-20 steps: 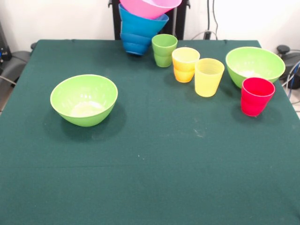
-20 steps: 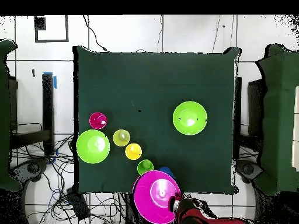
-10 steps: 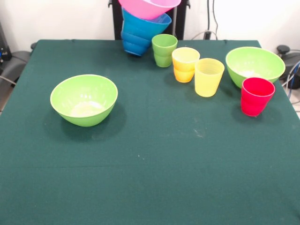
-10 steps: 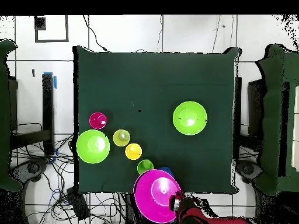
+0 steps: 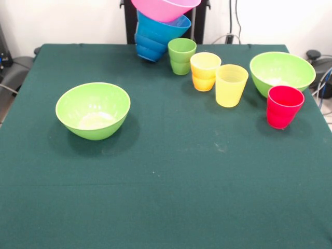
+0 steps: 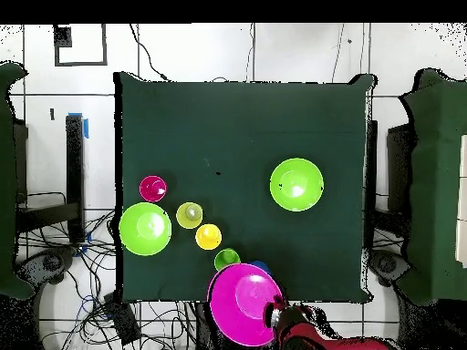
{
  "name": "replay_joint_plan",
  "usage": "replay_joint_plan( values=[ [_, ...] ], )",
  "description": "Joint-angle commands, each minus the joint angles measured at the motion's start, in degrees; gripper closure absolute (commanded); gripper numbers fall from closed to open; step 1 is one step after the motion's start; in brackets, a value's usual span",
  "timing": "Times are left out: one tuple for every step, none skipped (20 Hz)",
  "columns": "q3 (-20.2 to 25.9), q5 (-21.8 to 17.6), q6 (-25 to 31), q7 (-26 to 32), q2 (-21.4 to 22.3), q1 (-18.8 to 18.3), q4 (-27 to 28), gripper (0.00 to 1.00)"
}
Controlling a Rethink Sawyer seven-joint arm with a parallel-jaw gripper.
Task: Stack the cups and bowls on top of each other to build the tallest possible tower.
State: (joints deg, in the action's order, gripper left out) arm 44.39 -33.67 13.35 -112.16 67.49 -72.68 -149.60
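Green-clothed table [image 5: 171, 181] carries four cups [image 5: 231, 85], two lime bowls [image 5: 93, 110].

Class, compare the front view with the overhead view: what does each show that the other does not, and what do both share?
Only the front view shows the tower, blue bowls nested beneath the pink bowl and tilted, plus the ribbing on the cups.

Only the overhead view shows the pink bowl's full round rim, which hides nearly all the blue, and the red arm beside it at the table's edge.

Both show the two lime green bowls and the green cup, orange cup, yellow cup and red cup.
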Motion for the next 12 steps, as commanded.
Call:
replay_joint_plan(
  values=[
    [2.45,-0.67,-4.07,-1.30,-0.97,1.41,-1.01,1.00],
    [2.45,-0.66,-4.12,-1.23,-0.91,1.32,-1.01,1.00],
    [2.44,-0.64,-4.17,-1.16,-0.84,1.22,-1.02,1.00],
    [2.62,-0.52,-4.08,-0.95,-0.74,1.05,-0.97,1.00],
    [2.76,-0.44,-3.98,-0.75,-0.71,0.90,-0.89,1.00],
    [2.68,-0.57,-4.01,-0.71,-0.75,0.84,-0.82,1.00],
    [2.60,-0.69,-4.04,-0.67,-0.79,0.78,-0.75,1.00],
    [2.45,-1.00,-4.09,-0.61,-1.00,0.72,-0.54,1.00],
    [2.15,-1.42,-4.10,-0.61,-1.28,0.71,-0.27,1.00],
    [2.14,-1.71,-4.07,-0.42,-1.46,0.52,0.00,1.00],
    [1.92,-2.09,-4.09,-0.36,-1.52,0.50,0.30,1.00],
    [1.50,-2.69,-4.17,-0.39,-1.84,0.54,0.68,1.00]
  ],
)
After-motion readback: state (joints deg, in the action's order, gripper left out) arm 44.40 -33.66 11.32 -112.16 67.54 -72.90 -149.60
